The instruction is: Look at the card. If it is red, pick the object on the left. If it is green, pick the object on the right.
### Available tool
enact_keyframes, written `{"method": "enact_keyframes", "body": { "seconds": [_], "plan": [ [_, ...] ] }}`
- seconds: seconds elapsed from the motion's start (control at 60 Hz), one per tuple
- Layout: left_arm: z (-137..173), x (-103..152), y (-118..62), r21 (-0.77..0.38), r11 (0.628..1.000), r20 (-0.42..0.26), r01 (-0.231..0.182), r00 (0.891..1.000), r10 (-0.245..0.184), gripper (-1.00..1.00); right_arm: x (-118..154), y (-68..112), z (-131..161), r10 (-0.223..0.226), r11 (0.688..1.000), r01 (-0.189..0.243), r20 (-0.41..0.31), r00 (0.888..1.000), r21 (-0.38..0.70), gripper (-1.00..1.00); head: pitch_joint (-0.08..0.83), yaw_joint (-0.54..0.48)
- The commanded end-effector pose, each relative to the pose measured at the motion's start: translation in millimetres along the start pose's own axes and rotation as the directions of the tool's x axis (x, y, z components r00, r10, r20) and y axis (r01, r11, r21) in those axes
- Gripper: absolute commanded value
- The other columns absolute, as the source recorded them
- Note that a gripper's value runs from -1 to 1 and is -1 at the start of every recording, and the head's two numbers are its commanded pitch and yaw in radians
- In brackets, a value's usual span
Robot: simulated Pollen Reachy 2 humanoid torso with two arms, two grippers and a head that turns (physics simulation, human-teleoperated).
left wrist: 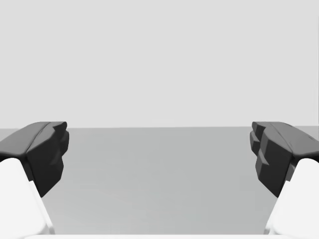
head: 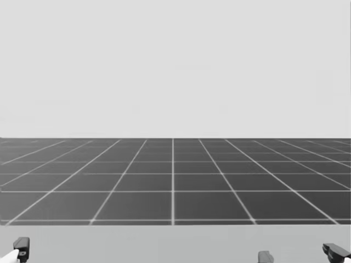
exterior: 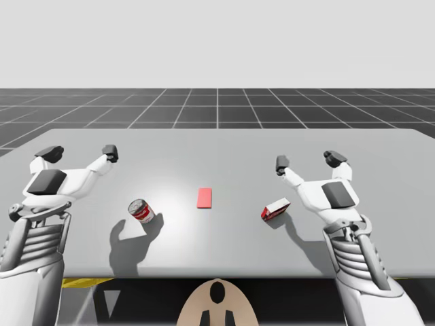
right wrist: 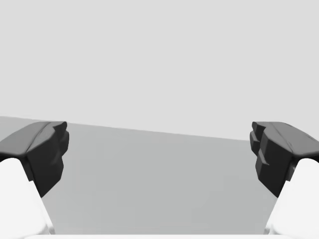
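I see a red card point(exterior: 204, 197) mid-frame, a red-and-white can point(exterior: 141, 211) lower left, a red-and-white box point(exterior: 275, 209) lower right, pale grey desk point(exterior: 217, 149), dark gridded floor point(exterior: 217, 105).

Table point(exterior: 217, 146): smooth, matt grey, with a faint sheen near its middle.
Card point(exterior: 204, 197): flat matt red, paper-like.
Can point(exterior: 141, 211): glossy red-and-white wrap, dull metal-grey end.
Box point(exterior: 275, 209): red and white, matt, cardboard-like.
Left gripper point(exterior: 79, 153) and right gripper point(exterior: 308, 161): matt dark fingers point(left wrist: 45, 149), smooth white plastic-looking shells.
Forearms point(exterior: 34, 244): ribbed grey, semi-matt.
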Motion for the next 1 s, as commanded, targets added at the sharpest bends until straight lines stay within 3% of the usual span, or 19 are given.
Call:
{"method": "enact_keyframes", "body": {
  "seconds": [0.017, 0.183, 0.7, 1.0],
  "plan": [
    [1.1, 0.3, 0.2, 0.000, 1.000, -0.005, -0.006, 1.000, 0.006, -1.00, -1.0, 0.5, 1.5, -0.034, 0.999, 0.034, 0.015, 0.999, -0.030, -1.00, -0.056, -0.01],
    [1.7, 0.1, 0.3, -0.006, 1.000, -0.015, -0.010, 1.000, 0.010, -1.00, 2.4, -3.6, -0.5, -0.020, 0.999, 0.020, 0.009, 1.000, -0.042, -1.00, 0.008, -0.01],
    [3.6, -1.5, -6.3, -0.032, 0.999, -0.004, 0.024, 1.000, -0.024, -1.00, -6.4, -6.0, -6.2, 0.009, 0.998, -0.009, -0.001, 1.000, -0.069, -1.00, 0.516, 0.03],
    [5.4, 0.6, -7.5, -0.038, 0.999, -0.004, 0.022, 1.000, -0.022, -1.00, -4.8, -6.1, -5.7, 0.013, 0.998, -0.013, -0.001, 1.000, -0.064, -1.00, 0.677, 0.08]
  ]
}}
